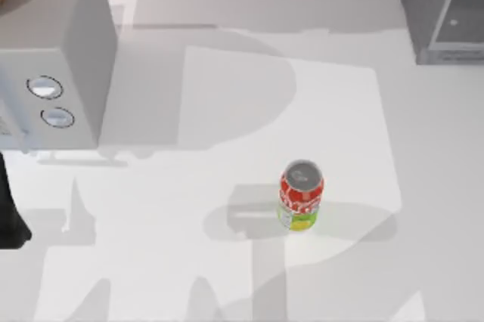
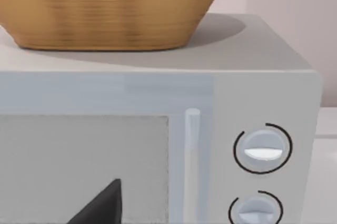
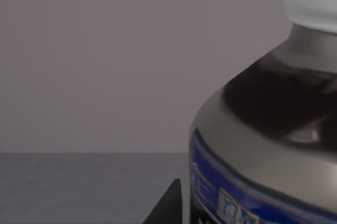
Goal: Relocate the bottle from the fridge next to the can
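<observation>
The bottle (image 3: 274, 129) looms close in the right wrist view, with dark brown liquid, a white cap and a grey-and-blue label. It stands upright inside the grey fridge (image 3: 95, 61). My right gripper (image 3: 237, 205) is shut on the bottle, one dark fingertip (image 3: 167, 208) pressed to its side. In the top view the fridge (image 1: 439, 12) stands at the back right corner. The can (image 1: 301, 195), red above a yellow-green band with a silver top, stands upright near the table's middle. My left arm (image 1: 9, 212) is parked at the left edge.
A light-grey box with two round knobs (image 1: 53, 80) stands at the back left, a woven basket (image 2: 105, 8) on top. The left wrist view faces its front, with one dark fingertip (image 2: 102, 208) low in the picture. White table (image 1: 189, 261) surrounds the can.
</observation>
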